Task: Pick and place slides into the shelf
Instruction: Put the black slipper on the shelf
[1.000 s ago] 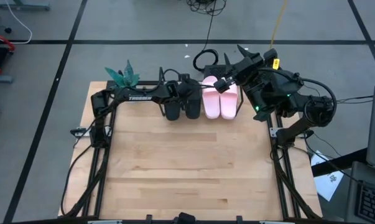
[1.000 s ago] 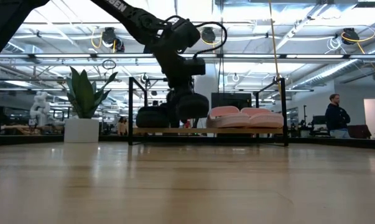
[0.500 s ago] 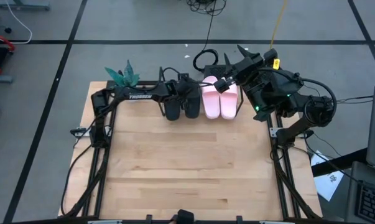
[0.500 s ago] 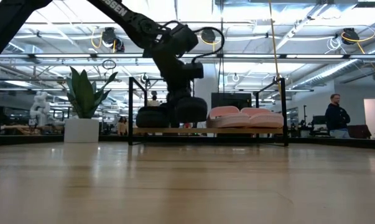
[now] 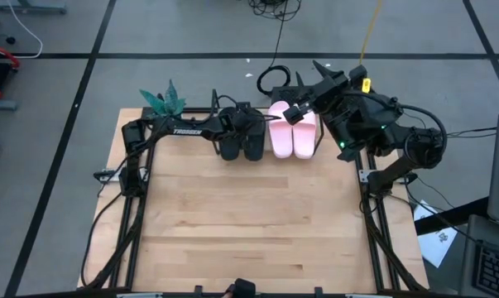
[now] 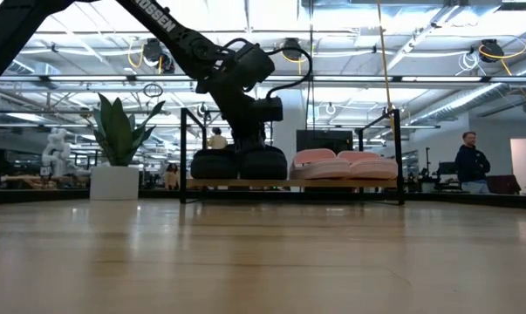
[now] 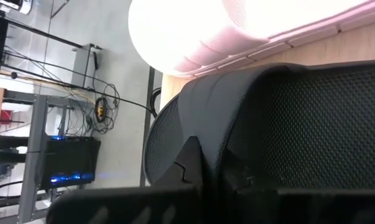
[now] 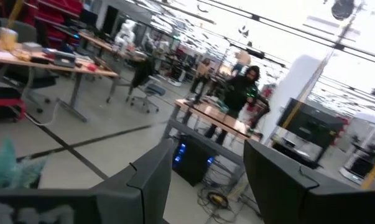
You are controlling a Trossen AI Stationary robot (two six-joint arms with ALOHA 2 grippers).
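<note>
The shelf [image 6: 289, 184] stands at the table's far edge, a light board in a black wire frame. Two pink slides [image 5: 293, 132] [image 6: 345, 163] lie side by side on its right half. Two black slides [image 5: 242, 142] [image 6: 238, 164] sit on its left half. My left gripper [image 5: 242, 124] [image 6: 250, 144] reaches in from the left, down onto the black pair, shut on the black slide nearest the pink ones [image 6: 264, 164]. My right gripper [image 5: 295, 112] [image 8: 206, 180] hovers open above the pink slides, touching nothing. My left gripper holds the black slide next to the pink pair by its wide mesh strap [image 7: 287, 118]. It comes from above, slanting in from the table's left. The gripper body hides the fingertips in the low view. The slide sits level with its sole on the shelf board.
A green plant [image 5: 162, 101] in a white pot [image 6: 114, 181] stands at the far left corner beside the shelf. The wooden tabletop [image 5: 249, 223] stretches bare toward the near edge. People [image 6: 472, 161] stand in the room behind the table.
My left gripper has moved down and a little toward the far edge, carrying the black slide. The slide hung slightly above the board a second ago and now rests on the shelf beside the other black slide. The right arm has kept still.
</note>
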